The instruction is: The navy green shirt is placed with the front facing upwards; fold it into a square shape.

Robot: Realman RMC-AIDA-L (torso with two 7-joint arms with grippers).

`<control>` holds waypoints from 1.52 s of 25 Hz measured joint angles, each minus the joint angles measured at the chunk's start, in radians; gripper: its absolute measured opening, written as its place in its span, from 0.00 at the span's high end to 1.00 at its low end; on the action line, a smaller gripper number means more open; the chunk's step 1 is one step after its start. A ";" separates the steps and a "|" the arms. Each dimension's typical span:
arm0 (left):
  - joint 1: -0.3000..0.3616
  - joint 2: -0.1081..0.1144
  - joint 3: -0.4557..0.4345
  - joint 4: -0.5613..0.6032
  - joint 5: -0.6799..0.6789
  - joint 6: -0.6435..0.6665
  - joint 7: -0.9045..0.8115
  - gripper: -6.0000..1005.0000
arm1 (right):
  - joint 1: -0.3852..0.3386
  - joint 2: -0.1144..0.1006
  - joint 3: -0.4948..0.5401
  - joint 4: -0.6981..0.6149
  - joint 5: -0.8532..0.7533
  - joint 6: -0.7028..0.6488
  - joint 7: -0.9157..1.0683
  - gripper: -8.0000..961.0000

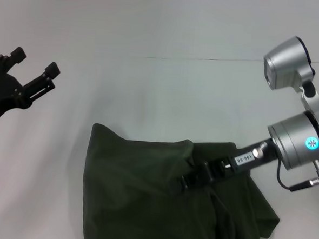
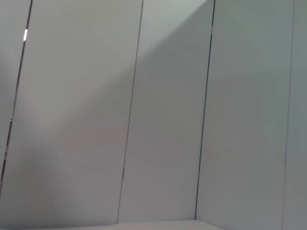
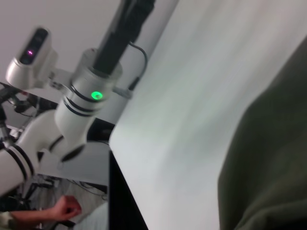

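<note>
The navy green shirt point(image 1: 144, 200) lies bunched on the white table point(image 1: 150, 86) at the near middle, partly folded over itself, with no print or collar showing. My right gripper point(image 1: 187, 181) reaches in from the right, held up over the shirt's middle, and is shut on a raised ridge of the cloth. In the right wrist view the shirt point(image 3: 273, 158) fills one side as dark olive fabric. My left gripper point(image 1: 35, 63) hangs raised at the far left, open and holding nothing, well away from the shirt. Only pale panels appear in the left wrist view.
Bare white table surface point(image 1: 170, 28) stretches behind and to the left of the shirt. In the right wrist view the table's edge point(image 3: 117, 143) drops off, with my left arm point(image 3: 91, 91) beyond it and a person's hand point(image 3: 67, 208) low down.
</note>
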 joint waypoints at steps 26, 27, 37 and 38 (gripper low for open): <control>-0.037 0.000 -0.006 -0.075 -0.026 -0.013 0.009 0.07 | -0.122 -0.009 0.191 -0.004 -0.130 0.014 -0.192 0.99; -0.036 0.000 -0.007 -0.080 -0.033 -0.015 0.009 0.07 | -0.127 -0.010 0.200 -0.005 -0.130 0.012 -0.196 0.99; -0.042 -0.002 -0.008 -0.110 -0.064 -0.042 -0.002 0.07 | -0.168 -0.013 0.296 -0.002 -0.138 -0.012 -0.278 0.99; -0.044 -0.002 -0.008 -0.115 -0.065 -0.047 -0.002 0.07 | -0.179 -0.012 0.299 -0.004 -0.138 -0.009 -0.282 0.99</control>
